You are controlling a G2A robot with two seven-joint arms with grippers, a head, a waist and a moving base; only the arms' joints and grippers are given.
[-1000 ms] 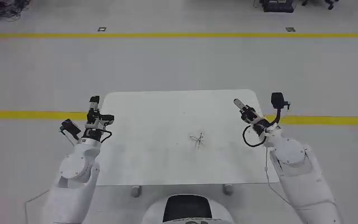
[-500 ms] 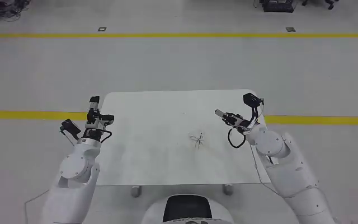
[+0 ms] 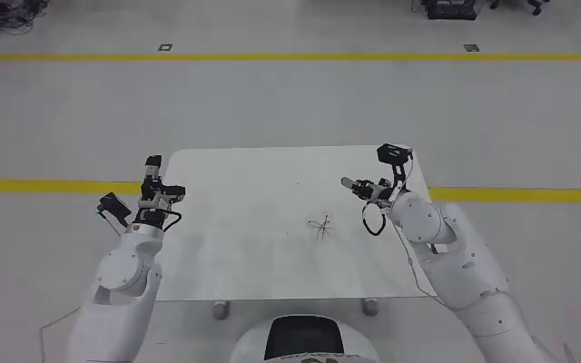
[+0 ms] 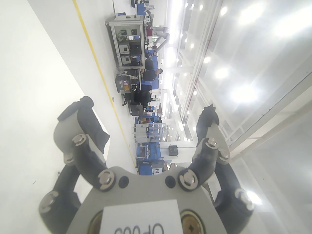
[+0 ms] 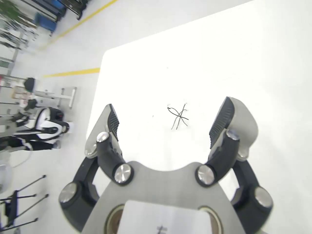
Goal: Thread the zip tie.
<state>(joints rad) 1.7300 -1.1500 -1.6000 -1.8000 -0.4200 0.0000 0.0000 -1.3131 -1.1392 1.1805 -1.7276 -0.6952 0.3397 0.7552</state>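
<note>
Black zip ties (image 5: 179,118), thin and crossed flat near the middle of the white table (image 3: 254,209), near the right gripper (image 5: 168,109) and well apart from the left gripper (image 4: 146,105), both spread wide and empty; likely fault: a pinch snagging several tangled straps or skidding off.

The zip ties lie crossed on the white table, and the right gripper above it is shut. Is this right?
No: the right gripper is open, as the right wrist view shows. The zip ties do lie crossed on the table.
</note>
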